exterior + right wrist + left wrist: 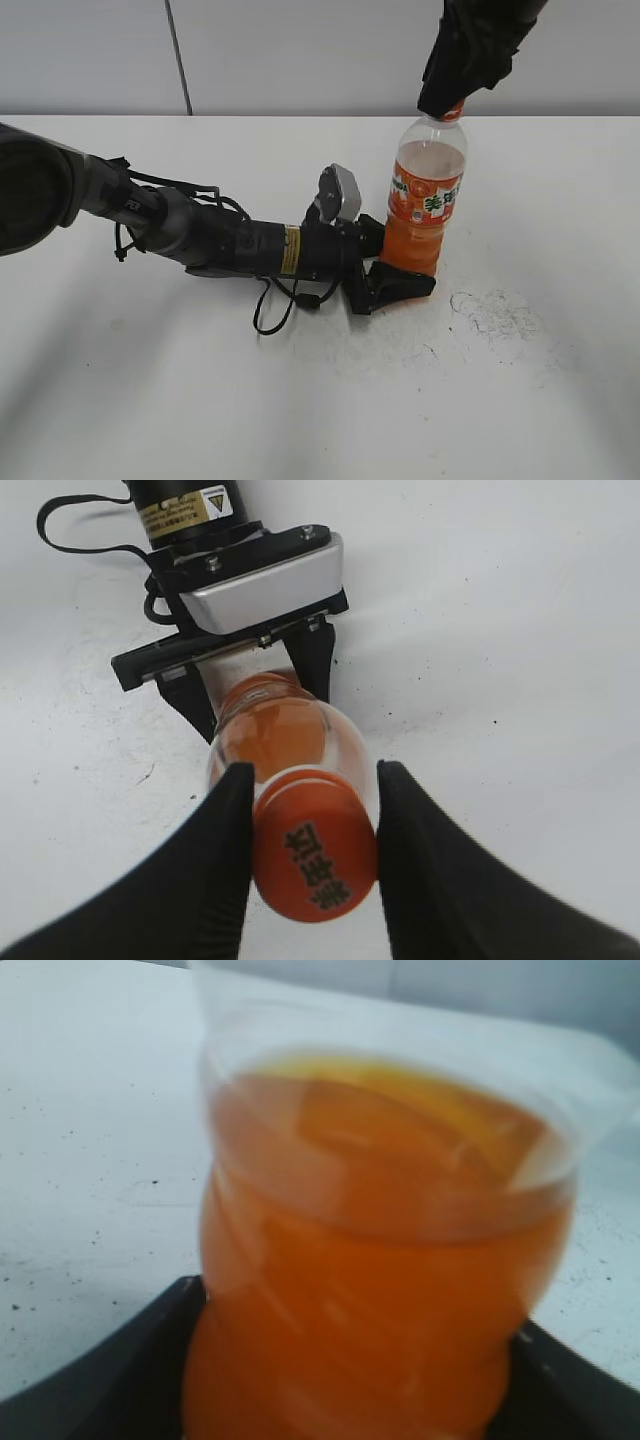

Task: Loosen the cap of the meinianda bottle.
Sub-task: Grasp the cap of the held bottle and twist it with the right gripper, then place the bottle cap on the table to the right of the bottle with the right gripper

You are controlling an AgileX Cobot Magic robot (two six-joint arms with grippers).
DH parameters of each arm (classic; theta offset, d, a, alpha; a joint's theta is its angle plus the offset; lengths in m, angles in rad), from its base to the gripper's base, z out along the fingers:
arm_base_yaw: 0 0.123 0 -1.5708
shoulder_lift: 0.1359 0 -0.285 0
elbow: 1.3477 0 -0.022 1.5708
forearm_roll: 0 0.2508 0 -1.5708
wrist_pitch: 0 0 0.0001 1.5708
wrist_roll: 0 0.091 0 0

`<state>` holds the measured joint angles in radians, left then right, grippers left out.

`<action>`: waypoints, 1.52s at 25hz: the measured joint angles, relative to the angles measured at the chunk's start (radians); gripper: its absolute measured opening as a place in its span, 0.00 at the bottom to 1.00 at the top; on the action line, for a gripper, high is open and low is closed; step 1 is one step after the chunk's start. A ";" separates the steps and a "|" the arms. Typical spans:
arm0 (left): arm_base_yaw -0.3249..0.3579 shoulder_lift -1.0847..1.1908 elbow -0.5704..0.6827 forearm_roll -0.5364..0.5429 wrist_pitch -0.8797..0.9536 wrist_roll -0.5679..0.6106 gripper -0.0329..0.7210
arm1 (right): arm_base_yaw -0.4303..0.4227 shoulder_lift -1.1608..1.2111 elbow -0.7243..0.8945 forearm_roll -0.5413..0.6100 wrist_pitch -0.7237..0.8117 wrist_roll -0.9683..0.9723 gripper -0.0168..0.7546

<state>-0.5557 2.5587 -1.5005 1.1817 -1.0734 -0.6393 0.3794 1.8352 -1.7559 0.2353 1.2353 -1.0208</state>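
Observation:
The meinianda bottle stands upright on the white table, full of orange drink, with an orange label. My left gripper lies low on the table and is shut on the bottle's lower body, which fills the left wrist view. My right gripper comes down from above. Its two black fingers press on both sides of the orange cap, which has dark printed characters on top. The bottle's shoulder shows below the cap.
The left arm with its black cables stretches across the table from the left. Dark scuff marks lie on the table to the right of the bottle. A pale wall rises behind the table.

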 joint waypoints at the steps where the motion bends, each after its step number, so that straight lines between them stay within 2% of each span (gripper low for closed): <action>1: 0.000 0.000 0.000 0.002 -0.001 0.000 0.79 | 0.000 -0.003 0.001 0.000 0.002 -0.008 0.37; 15: 0.000 0.000 0.000 0.007 -0.004 -0.005 0.79 | 0.000 -0.026 0.003 0.002 -0.003 -0.081 0.37; 20: 0.000 0.000 0.000 0.009 -0.004 -0.005 0.79 | -0.023 -0.090 0.003 0.004 -0.006 0.135 0.37; 25: 0.000 0.000 0.000 0.011 -0.004 -0.005 0.79 | -0.105 -0.118 0.018 0.006 -0.008 0.478 0.37; 32: 0.000 0.000 0.000 0.011 -0.005 -0.005 0.79 | -0.189 -0.212 0.244 0.005 -0.027 0.622 0.37; 38: 0.000 0.000 0.000 0.012 -0.005 -0.005 0.79 | -0.201 -0.305 0.604 0.004 -0.334 0.681 0.37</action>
<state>-0.5557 2.5587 -1.5005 1.1938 -1.0785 -0.6442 0.1780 1.5302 -1.1519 0.2391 0.9009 -0.3400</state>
